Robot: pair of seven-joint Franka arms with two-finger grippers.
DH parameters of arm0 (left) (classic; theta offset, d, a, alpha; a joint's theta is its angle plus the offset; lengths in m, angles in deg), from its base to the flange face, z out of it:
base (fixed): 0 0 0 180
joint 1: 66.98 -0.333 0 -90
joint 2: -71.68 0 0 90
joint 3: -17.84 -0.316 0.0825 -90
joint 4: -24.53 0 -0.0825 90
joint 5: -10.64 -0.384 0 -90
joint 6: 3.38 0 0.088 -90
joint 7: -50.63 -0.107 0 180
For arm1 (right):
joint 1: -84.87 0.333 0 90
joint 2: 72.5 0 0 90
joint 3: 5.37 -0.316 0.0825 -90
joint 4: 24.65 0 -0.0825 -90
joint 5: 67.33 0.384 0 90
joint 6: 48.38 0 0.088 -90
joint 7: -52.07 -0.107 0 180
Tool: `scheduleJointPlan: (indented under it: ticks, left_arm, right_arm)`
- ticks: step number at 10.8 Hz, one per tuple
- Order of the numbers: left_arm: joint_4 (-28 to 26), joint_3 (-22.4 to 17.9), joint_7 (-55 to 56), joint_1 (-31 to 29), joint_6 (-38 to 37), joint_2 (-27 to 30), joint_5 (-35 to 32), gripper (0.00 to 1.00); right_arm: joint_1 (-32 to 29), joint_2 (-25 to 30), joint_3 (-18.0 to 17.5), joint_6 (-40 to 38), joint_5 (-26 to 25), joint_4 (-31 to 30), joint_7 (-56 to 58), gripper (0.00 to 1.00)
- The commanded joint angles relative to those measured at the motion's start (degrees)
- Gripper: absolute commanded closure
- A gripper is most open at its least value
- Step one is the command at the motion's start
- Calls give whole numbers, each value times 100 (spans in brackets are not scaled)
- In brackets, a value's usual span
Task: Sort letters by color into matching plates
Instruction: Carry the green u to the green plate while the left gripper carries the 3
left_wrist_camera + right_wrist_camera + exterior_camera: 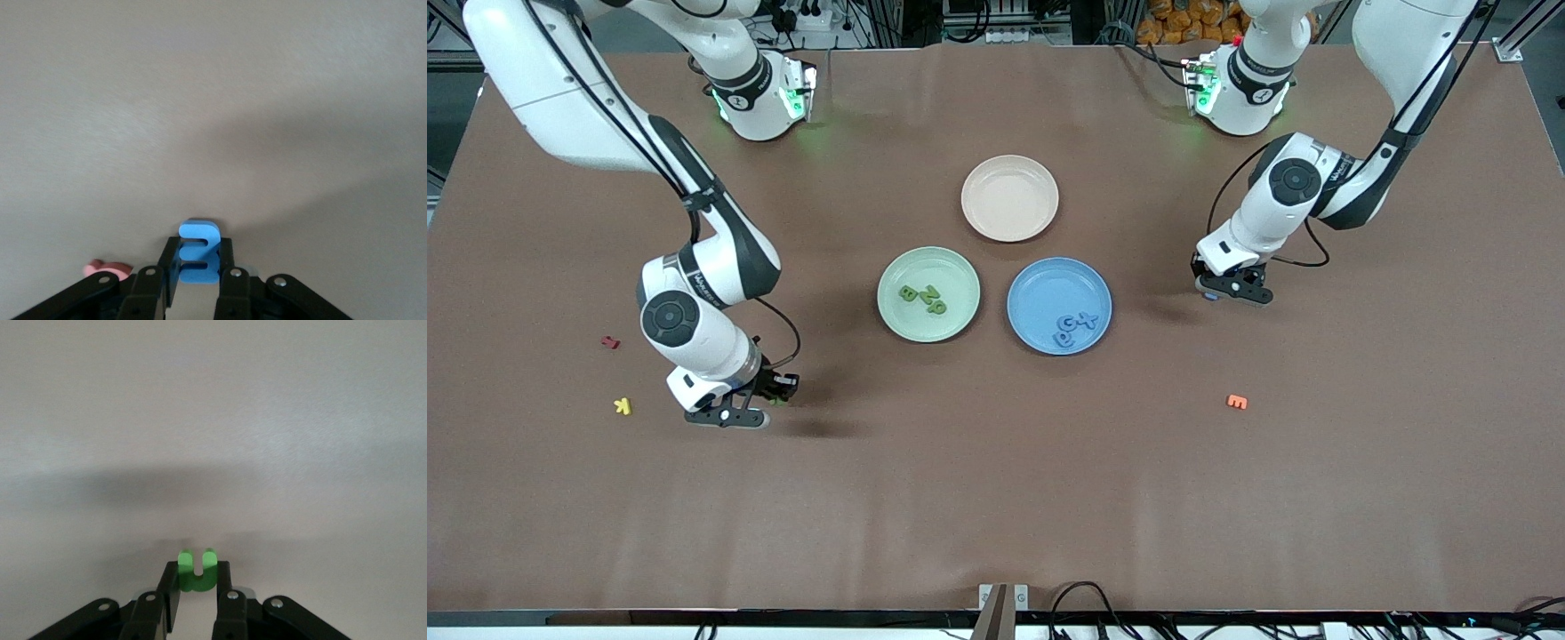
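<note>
While both arms reach down to the brown table (996,498), each end effector is closed on one small letter. The right arm comes from the upper left of the front view, bends at the elbow and points its wrist downward; the right end effector (769,404) is low over bare table in the lower left part of the frame. In the right wrist view its fingers (172,590) pinch the green letter U (197,571).

The left arm comes from the upper right of the front view and folds back toward the middle; the left end effector (1218,292) is low over the table at the right of the frame, beside the blue plate (1040,307). In the left wrist view its fingers (227,267) clamp the blue letter E (199,252), and a pink letter (105,269) lies just beside the end effector.

In the centre of the front view, the green plate (911,267) holds three green letters (923,297), and the blue plate holds three blue letters (1075,327). The beige plate (1009,197) is above them in the frame. A red letter (610,341) and a yellow letter (623,406) lie at the left of the frame, and an orange letter (1236,402) at the lower right.
</note>
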Motion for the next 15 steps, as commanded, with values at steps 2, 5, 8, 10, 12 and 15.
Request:
scheduleJointPlan:
  ticks: [2, 5, 8, 10, 12, 15]
  left_arm:
    - [375, 282, 46, -1, -588, 249, 646, 100]
    - [736, 738, 46, 42, -1168, 486, 1575, 100]
    - [1159, 836, 55, 437, -1547, 469, 2482, 100]
    - [1264, 836, 55, 543, -1547, 434, 2791, 100]
    - [1387, 819, 99, 841, -1547, 364, 3125, 100]
    - [1545, 810, 860, 1166, -1547, 250, 3135, 100]
  right_arm:
    - [536, 545, 106, -537, 1354, -115, -360, 78]
    - [1203, 652, 308, -731, 1593, -115, -1001, 78]
    - [1960, 652, 616, -731, 1788, -106, -1213, 78]
    - [2312, 652, 634, -731, 1788, -106, -1397, 78]
    - [2576, 625, 635, -740, 1788, -115, -1599, 78]
    - [2936, 546, 634, -775, 1788, -115, -1653, 78]
